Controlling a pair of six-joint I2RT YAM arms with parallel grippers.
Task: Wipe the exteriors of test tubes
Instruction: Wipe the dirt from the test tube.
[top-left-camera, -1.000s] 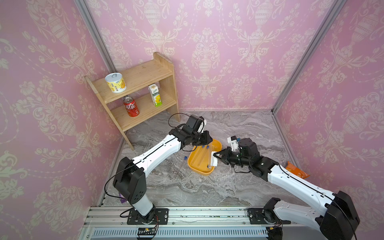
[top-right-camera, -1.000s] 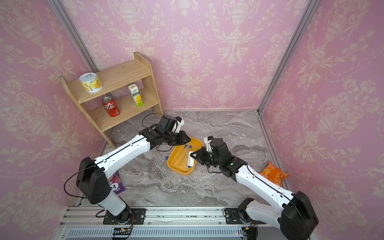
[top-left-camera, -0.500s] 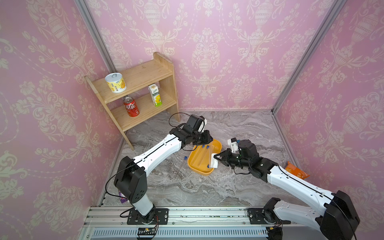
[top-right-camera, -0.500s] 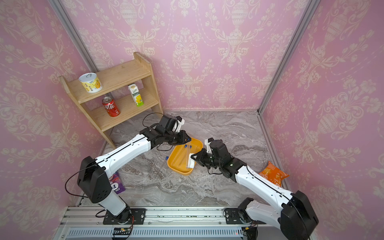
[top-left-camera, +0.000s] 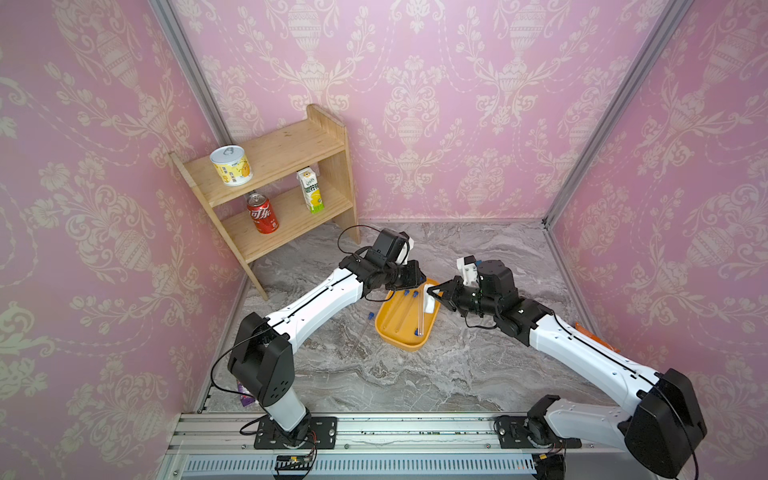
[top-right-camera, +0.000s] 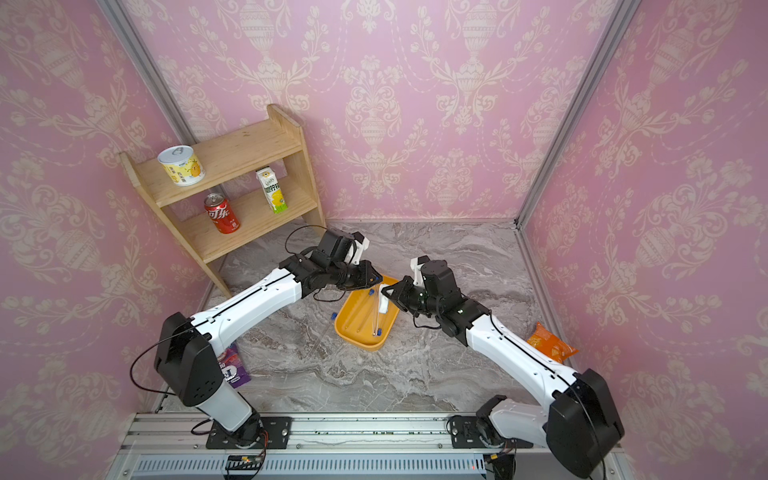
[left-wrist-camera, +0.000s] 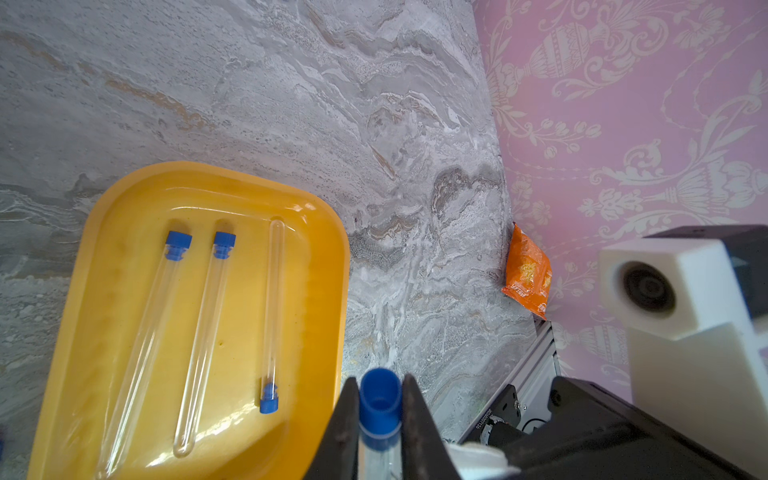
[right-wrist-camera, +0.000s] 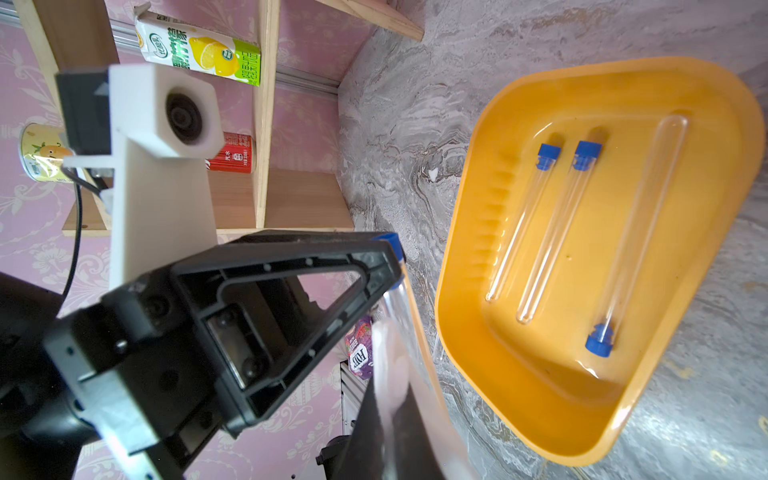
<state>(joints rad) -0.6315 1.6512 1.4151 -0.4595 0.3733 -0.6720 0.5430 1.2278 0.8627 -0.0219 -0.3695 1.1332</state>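
Note:
My left gripper (left-wrist-camera: 380, 386) is shut on the blue-capped end of one of the test tubes (left-wrist-camera: 380, 409), held over the far right corner of the yellow tray (top-left-camera: 399, 343). In a top view the left gripper (top-left-camera: 417, 279) sits just behind the tray. My right gripper (top-left-camera: 436, 296) is shut on a white wiping pad (top-left-camera: 432, 306) pressed against that tube (right-wrist-camera: 405, 316). The pad (right-wrist-camera: 388, 374) shows between the right fingers. Three capped tubes (left-wrist-camera: 208, 332) lie side by side in the tray. Another tube (top-left-camera: 360, 334) lies on the table left of the tray.
A wooden shelf (top-left-camera: 274, 166) at the back left holds a yellow can, a red cola can and a juice carton. An orange snack bag (top-right-camera: 550, 345) lies by the right wall. A purple packet (top-right-camera: 232, 370) lies beside the left arm's base.
The right gripper has slid the pad along the held tube toward its capped end, nearer the left gripper. The left arm has barely moved.

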